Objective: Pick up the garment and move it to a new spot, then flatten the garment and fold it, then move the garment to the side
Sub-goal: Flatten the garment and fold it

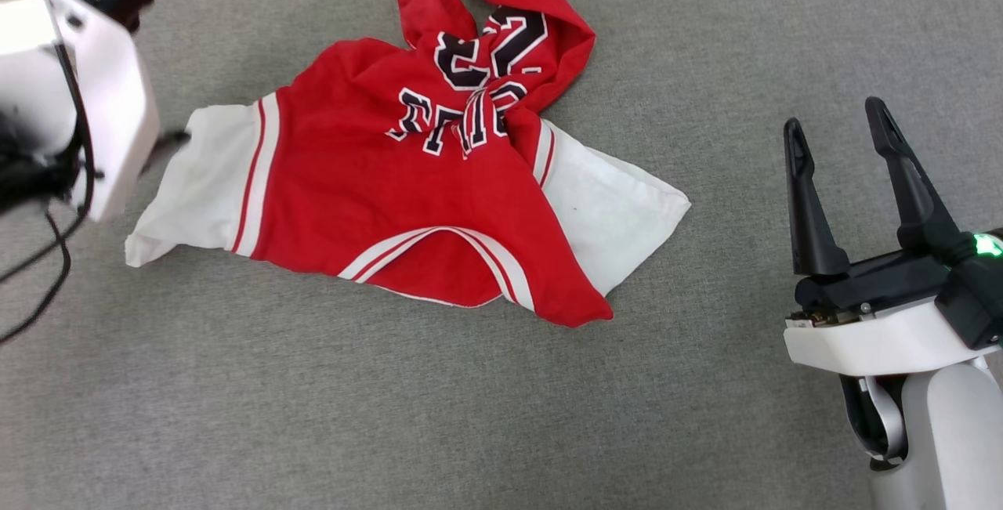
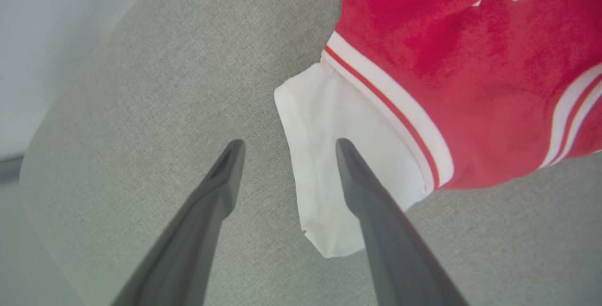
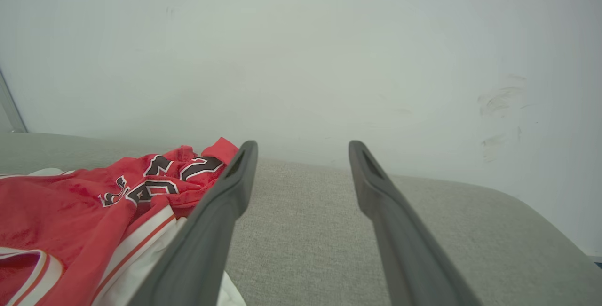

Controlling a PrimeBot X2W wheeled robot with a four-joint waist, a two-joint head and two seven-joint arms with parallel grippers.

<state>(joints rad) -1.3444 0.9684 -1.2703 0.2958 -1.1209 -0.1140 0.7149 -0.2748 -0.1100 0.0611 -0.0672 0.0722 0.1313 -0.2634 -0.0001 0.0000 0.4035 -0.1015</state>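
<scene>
Bare, lab-like test space: grey cloth-covered surface (image 1: 705, 32) with rounded corners, against a plain scuffed wall (image 3: 301, 38).

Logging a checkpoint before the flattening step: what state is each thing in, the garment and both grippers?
garment: lying crumpled on the gray surface, print side up, far end bunched and twisted, not folded.
white sleeve: lying flat, in no grip.
left gripper: open, empty, fingertips at that sleeve's edge.
right gripper: open, empty, apart from the garment.
</scene>
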